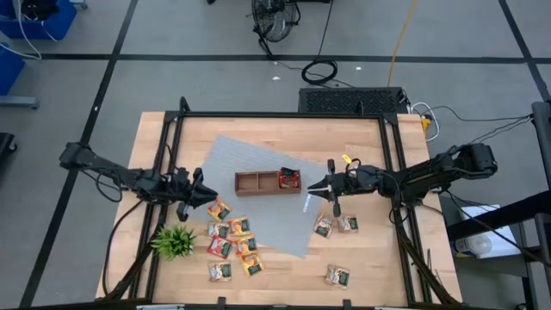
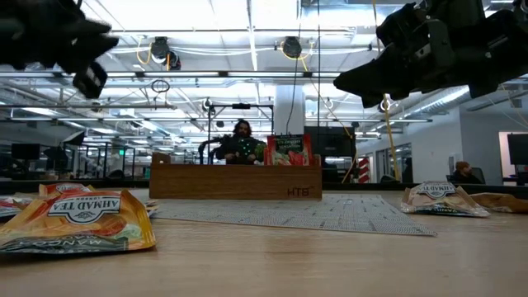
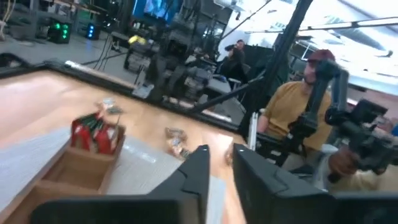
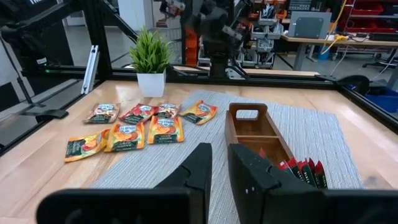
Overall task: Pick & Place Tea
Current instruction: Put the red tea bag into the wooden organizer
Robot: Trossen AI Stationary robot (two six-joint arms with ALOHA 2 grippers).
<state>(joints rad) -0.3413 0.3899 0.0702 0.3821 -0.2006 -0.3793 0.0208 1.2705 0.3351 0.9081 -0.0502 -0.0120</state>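
The tea sachets lie flat on the table. A red and orange-yellow cluster (image 1: 232,241) (image 4: 144,127) lies near the plant, and pale green-printed ones (image 1: 336,225) (image 2: 437,198) lie on the right. Red sachets (image 1: 289,178) (image 4: 301,172) stand on edge in the right compartment of the wooden tray (image 1: 256,182) (image 2: 235,181). My left gripper (image 1: 209,196) (image 3: 221,165) hovers slightly open left of the tray, above the cluster's far end. My right gripper (image 1: 311,185) (image 4: 219,163) hovers slightly open just right of the tray. Both point at the tray and hold nothing.
The tray sits on a grey mat (image 1: 258,215) laid askew on the wooden table. A small green plant (image 1: 175,241) (image 4: 151,59) stands at the near left. One pale sachet (image 1: 337,276) lies alone near the near edge. A person (image 3: 292,106) sits beyond the table's right side.
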